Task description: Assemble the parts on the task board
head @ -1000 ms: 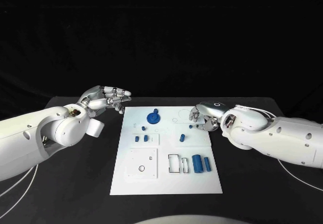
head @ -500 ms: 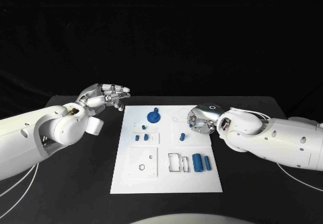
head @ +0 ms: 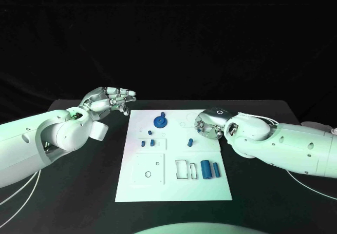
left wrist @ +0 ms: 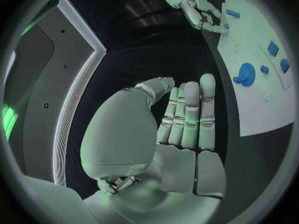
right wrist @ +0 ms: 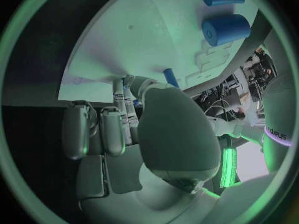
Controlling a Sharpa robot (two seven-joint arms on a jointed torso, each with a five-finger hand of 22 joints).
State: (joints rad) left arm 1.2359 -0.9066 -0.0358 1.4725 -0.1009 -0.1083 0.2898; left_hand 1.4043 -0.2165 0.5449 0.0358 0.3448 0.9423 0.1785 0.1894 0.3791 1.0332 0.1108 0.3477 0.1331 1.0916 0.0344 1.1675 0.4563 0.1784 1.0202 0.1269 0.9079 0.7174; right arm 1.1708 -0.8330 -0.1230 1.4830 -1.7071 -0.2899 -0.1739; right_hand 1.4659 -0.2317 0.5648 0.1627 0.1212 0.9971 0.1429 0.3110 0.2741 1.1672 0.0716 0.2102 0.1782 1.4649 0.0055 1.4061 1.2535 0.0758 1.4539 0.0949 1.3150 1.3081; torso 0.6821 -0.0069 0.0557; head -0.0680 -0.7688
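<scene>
The white task board (head: 176, 187) lies mid-table. On it are a round blue part (head: 160, 121), small blue parts (head: 147, 143), a blue peg (head: 189, 142) and two blue cylinders (head: 209, 169). My right hand (head: 208, 124) hangs over the board's far right edge, fingers curled down onto the plate. In the right wrist view its fingertips (right wrist: 119, 87) touch the board, with a small blue part (right wrist: 136, 103) pinched against the thumb; the peg (right wrist: 169, 77) and the cylinders (right wrist: 225, 29) lie beyond. My left hand (head: 109, 101) hovers off the board's far left corner, fingers (left wrist: 190, 112) straight, holding nothing.
Bare black table (head: 77, 180) runs along both sides of the board. The board has empty rectangular cut-outs (head: 186, 169) and a raised square plate (head: 149, 170) in its near half. From the left wrist view I also see the right hand (left wrist: 193, 7) at the board's edge.
The right hand has turned and shifted a little left over the board's edge, closing its fingers over the small blue part that lay just below them. The left hand has barely moved.
</scene>
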